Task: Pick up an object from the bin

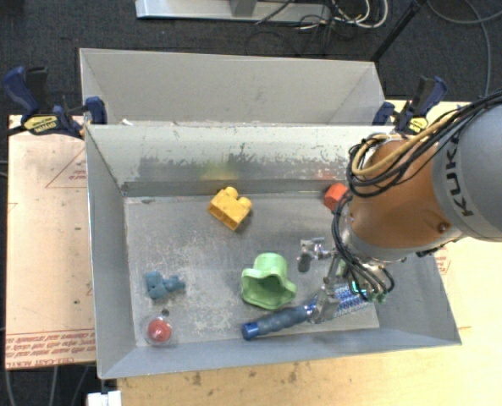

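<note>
My gripper (318, 281) hangs low at the bin's front right, open, with nothing between its fingers. One fingertip (309, 255) stands just right of a light green cup-shaped thing (267, 281). The other fingertip (326, 304) is at the middle of a blue pen-like stick (276, 321), which lies along the front wall. Whether that fingertip touches the stick I cannot tell. An orange-red piece (334, 195) peeks out from behind the arm near the back wall.
A yellow block (230, 207) lies near the back wall at the middle. A small grey-blue piece (162, 286) and a red ball (158, 331) sit at the front left. The arm covers the bin's right side.
</note>
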### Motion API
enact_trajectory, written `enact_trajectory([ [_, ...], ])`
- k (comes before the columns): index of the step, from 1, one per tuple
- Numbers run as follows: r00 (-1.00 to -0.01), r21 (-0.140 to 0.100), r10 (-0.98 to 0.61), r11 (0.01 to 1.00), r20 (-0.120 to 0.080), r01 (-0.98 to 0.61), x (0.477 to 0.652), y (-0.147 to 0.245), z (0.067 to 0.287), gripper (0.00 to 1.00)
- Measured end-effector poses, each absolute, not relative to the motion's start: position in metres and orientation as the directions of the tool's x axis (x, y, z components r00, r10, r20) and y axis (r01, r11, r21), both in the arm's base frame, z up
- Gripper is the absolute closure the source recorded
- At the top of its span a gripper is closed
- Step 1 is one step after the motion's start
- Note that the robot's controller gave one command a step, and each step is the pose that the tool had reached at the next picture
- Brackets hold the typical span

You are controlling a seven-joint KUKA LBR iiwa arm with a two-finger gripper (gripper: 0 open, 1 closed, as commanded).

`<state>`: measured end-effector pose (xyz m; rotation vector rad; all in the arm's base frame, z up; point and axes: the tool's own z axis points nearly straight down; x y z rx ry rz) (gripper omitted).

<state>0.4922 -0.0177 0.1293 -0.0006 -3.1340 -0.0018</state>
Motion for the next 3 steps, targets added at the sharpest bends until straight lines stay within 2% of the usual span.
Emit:
enact_trajectory([
  [1, -1.000, 0.001, -0.021, 1.000, -0.011, -0.021, 0.485, -0.002, 0.069, 0.00],
  [2, -1.000, 0.001, -0.022, 1.000, 0.000, -0.022, 0.483, -0.003, 0.070, 1.00],
  [3, -1.000, 0.001, 0.008, 1.000, -0.009, 0.008, 0.497, -0.012, 0.236, 1.00],
])
